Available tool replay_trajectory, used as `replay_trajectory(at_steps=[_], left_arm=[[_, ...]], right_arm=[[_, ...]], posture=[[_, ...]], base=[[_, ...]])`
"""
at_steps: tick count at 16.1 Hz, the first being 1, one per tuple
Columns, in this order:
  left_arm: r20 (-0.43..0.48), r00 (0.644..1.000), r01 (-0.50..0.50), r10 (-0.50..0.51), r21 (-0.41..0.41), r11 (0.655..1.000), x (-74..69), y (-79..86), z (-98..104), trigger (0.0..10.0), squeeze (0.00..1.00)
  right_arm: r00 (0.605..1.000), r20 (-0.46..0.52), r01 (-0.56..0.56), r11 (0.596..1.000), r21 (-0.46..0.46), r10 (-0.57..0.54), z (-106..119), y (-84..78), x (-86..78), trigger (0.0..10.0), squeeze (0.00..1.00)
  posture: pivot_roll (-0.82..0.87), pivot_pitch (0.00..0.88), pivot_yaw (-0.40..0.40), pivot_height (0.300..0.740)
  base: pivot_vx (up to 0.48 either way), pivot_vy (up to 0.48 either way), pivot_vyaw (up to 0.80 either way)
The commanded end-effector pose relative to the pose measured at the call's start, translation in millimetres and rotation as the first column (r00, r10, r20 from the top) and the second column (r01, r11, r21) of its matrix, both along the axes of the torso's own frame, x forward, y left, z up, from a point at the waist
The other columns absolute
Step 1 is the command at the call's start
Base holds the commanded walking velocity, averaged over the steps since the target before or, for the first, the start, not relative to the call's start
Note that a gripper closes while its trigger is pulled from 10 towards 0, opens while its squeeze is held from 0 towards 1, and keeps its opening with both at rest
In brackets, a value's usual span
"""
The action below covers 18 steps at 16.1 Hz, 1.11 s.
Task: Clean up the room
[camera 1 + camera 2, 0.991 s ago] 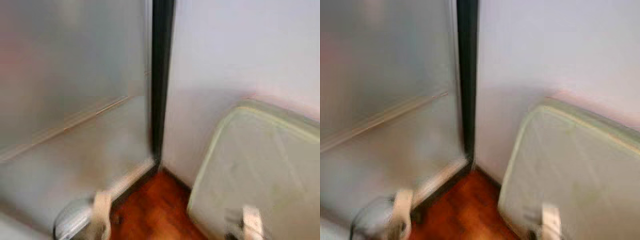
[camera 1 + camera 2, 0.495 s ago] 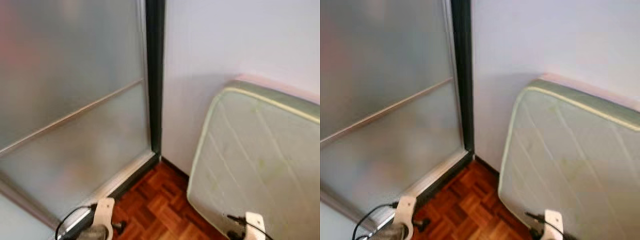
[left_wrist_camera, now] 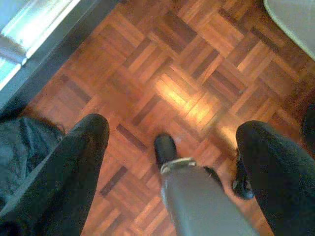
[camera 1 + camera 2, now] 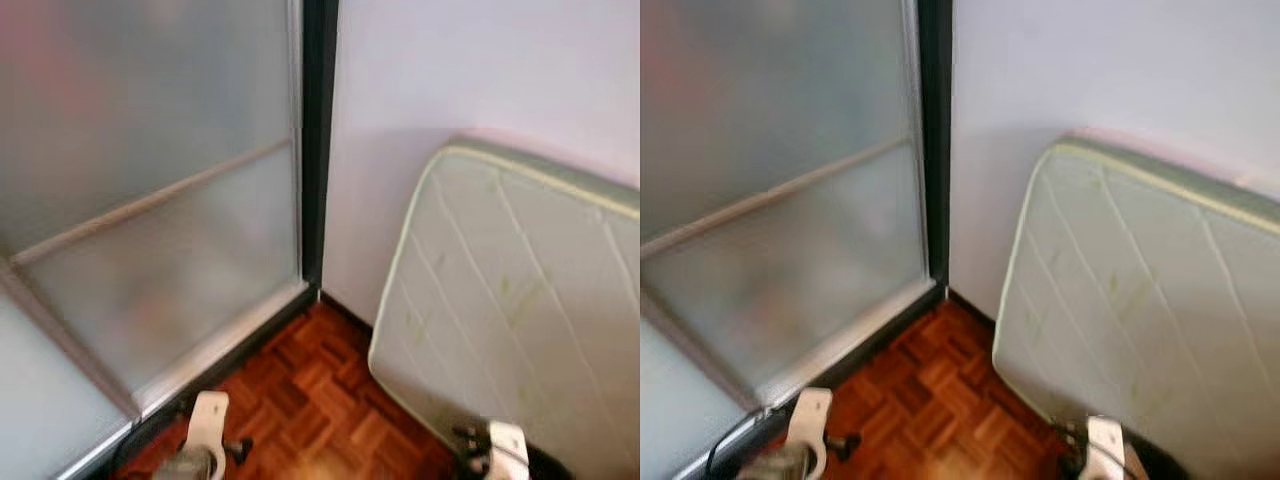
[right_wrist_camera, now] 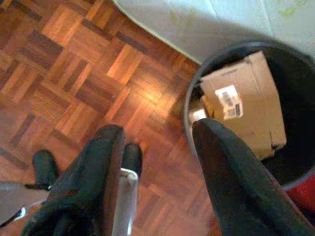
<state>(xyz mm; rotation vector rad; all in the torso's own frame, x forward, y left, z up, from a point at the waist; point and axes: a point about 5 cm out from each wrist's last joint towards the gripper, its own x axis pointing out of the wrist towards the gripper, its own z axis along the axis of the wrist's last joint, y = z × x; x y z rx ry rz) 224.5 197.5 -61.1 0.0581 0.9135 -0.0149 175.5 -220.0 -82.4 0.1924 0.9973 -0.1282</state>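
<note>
A black round bin (image 5: 189, 98) stands on the parquet floor beside the leaning mattress, with a brown cardboard box (image 5: 246, 103) with a white label inside it. My right gripper (image 5: 157, 129) hangs open above the floor, one finger over the bin's rim and nothing between the fingers. High over bare parquet, my left gripper (image 3: 172, 127) is open too and holds nothing. Under it shows my own grey leg with its black foot (image 3: 165, 147). The two wrists (image 4: 208, 420) (image 4: 505, 445) show at the lower edge of the head views.
A pale green quilted mattress (image 4: 520, 310) leans on the white wall at the right. A frosted glass sliding door (image 4: 150, 200) with a black frame (image 4: 318, 150) closes the left side. Parquet floor (image 4: 310, 400) runs into the corner between them. Something dark and crumpled (image 3: 19, 147) lies near the door track.
The camera has moved and the blur has cleared: more floor and more of the mattress show now. Both arms still show at the picture's lower edge.
</note>
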Motion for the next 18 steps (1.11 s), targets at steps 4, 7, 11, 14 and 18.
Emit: replay_trajectory(at_steps=[4,7,11,14,18], left_arm=[[-0.014,1.000,-0.003,0.003,0.009,1.000,-2.4,1.8,-1.3,10.0,0.00],[-0.014,1.000,-0.003,0.003,0.009,1.000,-2.5,1.8,-1.4,10.0,0.00],[-0.018,1.000,0.001,-0.001,0.018,1.000,-2.9,2.5,-1.6,10.0,0.00],[-0.024,1.000,0.004,-0.004,0.027,1.000,-3.6,3.1,-2.0,10.0,0.00],[-0.021,1.000,-0.003,0.004,0.026,1.000,-4.3,3.7,-2.3,10.0,0.00]], right_arm=[[1.000,-0.004,-0.006,1.000,-0.005,0.006,0.1,-0.8,-0.1,10.0,0.00],[1.000,-0.004,-0.006,1.000,-0.004,0.006,0.0,-0.8,-0.2,10.0,0.00],[1.000,-0.005,-0.004,1.000,-0.005,0.004,-0.2,-0.5,-0.6,10.0,0.00],[1.000,-0.006,0.001,1.000,-0.004,-0.001,-0.5,-0.4,-1.1,10.0,0.00],[1.000,-0.006,0.019,1.000,0.001,-0.019,-1.2,0.2,-2.2,10.0,0.00]], posture=[[-0.02,0.000,-0.056,0.740],[-0.01,0.000,-0.055,0.740],[-0.01,0.000,-0.053,0.740],[-0.01,0.000,-0.050,0.740],[-0.01,0.000,-0.048,0.740]], base=[[-0.268,0.000,0.00],[-0.264,0.000,0.00],[-0.132,0.000,0.00],[0.000,0.000,0.00],[0.000,0.000,0.00]])
